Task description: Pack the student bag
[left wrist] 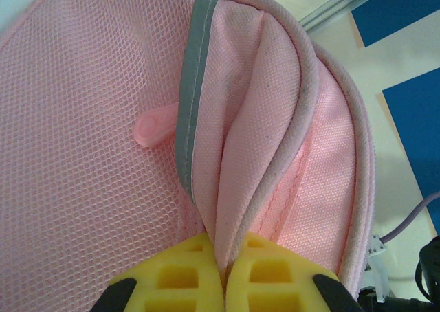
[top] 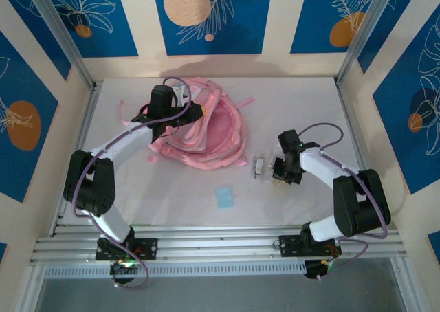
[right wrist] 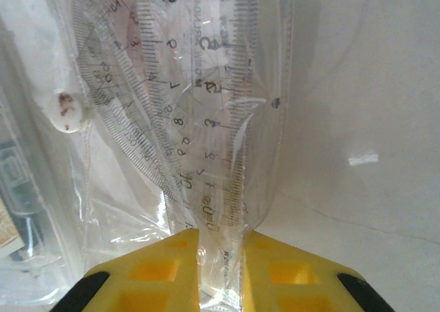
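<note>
Table (top: 309,106) is carrying everything. Bag (top: 213,130) is lying open at centre-rear of it, left side. Left gripper (left wrist: 221,260) is pinching a fold of the bag's pink rim beside a grey trim strip (left wrist: 189,85), fingers pressed together on fabric. Right gripper (right wrist: 220,243) is closing on a clear pouch (right wrist: 206,119) of rulers, fingers not yet tight on both sides; the pouch is sitting right of the bag, apart from it. Small blue card (top: 224,197) is lying in front of the bag.
</note>
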Motion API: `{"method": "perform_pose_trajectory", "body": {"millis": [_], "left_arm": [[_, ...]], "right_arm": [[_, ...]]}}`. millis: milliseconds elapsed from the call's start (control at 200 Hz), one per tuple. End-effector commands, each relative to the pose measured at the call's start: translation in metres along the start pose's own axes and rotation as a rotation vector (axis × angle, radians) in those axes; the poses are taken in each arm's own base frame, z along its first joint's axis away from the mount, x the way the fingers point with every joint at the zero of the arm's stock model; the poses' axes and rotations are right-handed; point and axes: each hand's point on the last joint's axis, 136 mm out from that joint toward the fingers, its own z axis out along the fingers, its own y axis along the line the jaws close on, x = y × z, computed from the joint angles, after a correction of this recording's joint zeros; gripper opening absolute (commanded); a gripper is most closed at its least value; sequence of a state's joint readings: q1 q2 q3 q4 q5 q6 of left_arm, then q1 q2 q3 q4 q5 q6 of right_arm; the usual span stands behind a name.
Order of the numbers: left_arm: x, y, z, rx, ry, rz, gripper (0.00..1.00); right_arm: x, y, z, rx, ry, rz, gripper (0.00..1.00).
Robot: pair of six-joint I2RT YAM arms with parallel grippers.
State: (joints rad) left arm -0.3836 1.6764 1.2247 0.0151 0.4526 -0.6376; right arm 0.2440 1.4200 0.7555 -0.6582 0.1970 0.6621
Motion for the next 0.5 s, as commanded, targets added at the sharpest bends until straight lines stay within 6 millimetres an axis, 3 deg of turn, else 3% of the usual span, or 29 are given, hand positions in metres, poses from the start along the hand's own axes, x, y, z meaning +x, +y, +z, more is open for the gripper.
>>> {"method": "perform_pose_trajectory", "body": {"millis": [0, 245, 495], "left_arm": [[-0.013, -0.024, -0.009, 0.063, -0.026, 0.026, 0.0], [-0.013, -0.022, -0.004, 0.065, -0.007, 0.029, 0.0], [-0.017, -0.024, -0.004, 0.068, -0.012, 0.034, 0.0]], "right_arm": [[0.0, 0.003, -0.016, -0.031, -0.005, -0.007, 0.0], [-0.004, 0.009, -0.046, -0.099, -0.062, -0.019, 0.0], [-0.008, 0.018, -0.051, -0.183, -0.076, -0.02, 0.0]]}}
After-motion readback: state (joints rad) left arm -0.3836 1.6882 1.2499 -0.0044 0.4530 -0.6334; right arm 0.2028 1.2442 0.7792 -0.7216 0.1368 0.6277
